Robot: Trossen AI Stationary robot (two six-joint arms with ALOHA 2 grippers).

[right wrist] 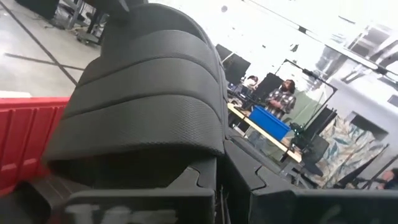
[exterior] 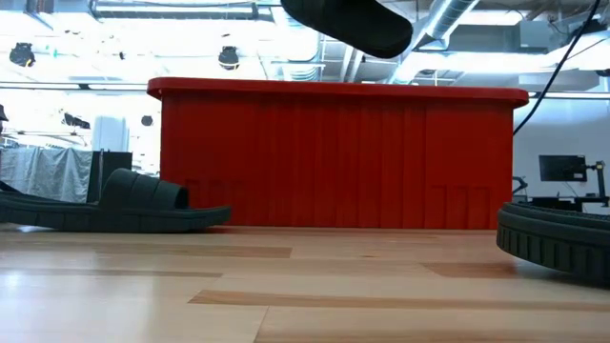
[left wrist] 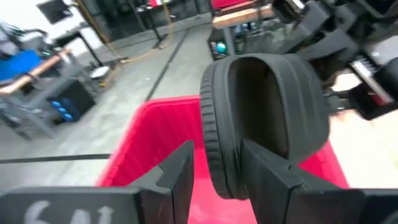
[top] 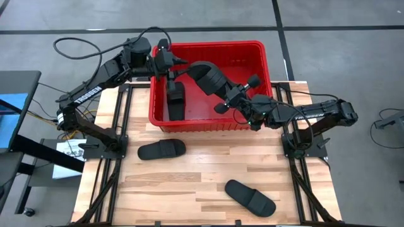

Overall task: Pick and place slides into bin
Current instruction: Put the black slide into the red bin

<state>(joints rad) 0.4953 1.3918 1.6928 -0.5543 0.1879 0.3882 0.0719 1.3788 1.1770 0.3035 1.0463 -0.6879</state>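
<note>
The red bin stands at the table's far middle. My left gripper is over the bin's left part, part open at the far end of the black slide that my right gripper holds; this slide also shows in the left wrist view. My right gripper is over the bin's right part, shut on this black slide, which shows above the bin's rim in the low view. Two more slides lie flat on the table, one near the bin's front left and one at the near right. My left gripper has its two fingers part open at the held slide's far end, not yet pinching it, coming nearly level from the table's left. Another black slide lies in the bin's left part, held by neither gripper. My right gripper pinches one end of its slide between its two fingers, coming from the table's right. The wide strap sits just beyond the fingers. The slide is lifted clear, reaching over the bin toward its far left.
The bin's near wall stands close behind the two slides on the table. The two arms are close together over the bin; my right arm shows in the left wrist view. Bare wood lies between the two slides on the table.
</note>
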